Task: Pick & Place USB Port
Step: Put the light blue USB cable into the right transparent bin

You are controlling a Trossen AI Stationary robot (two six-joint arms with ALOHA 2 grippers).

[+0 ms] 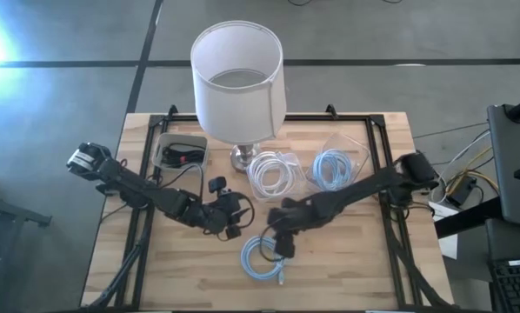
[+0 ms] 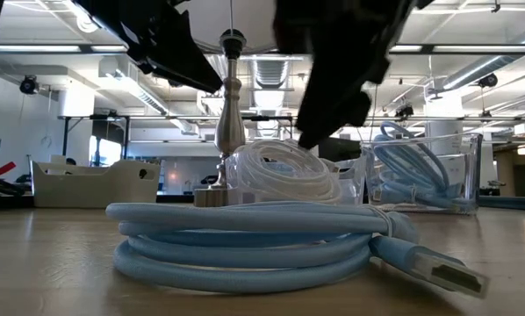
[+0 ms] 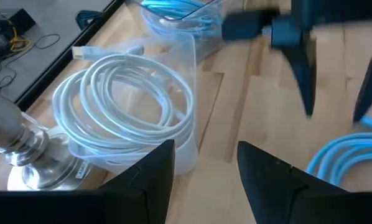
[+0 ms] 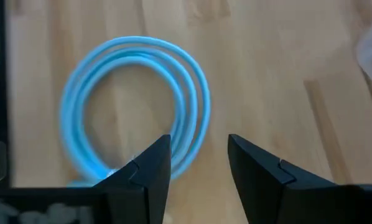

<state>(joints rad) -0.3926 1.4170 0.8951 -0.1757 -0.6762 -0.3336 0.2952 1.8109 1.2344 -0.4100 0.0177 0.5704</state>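
Observation:
A coiled light-blue USB cable [image 1: 262,258] lies flat on the wooden table near its near edge; in the low view the USB cable [image 2: 245,241] fills the foreground, its plug [image 2: 438,272] resting on the wood. My right gripper [image 1: 283,244] hovers open just above and beside the coil, which shows below it in the right wrist view as the blue coil [image 4: 133,106]. My left gripper [image 1: 232,219] is open, left of the right one, touching nothing. A white coiled cable [image 1: 273,174] sits in a clear container; another blue cable [image 1: 334,167] sits in a second clear container.
A lamp with a white shade [image 1: 236,80] and metal base [image 1: 243,156] stands at the table's far middle. A white tray holding a dark item [image 1: 182,152] sits far left. A small black camera sits on the left arm. Bare wood stretches along the near edge.

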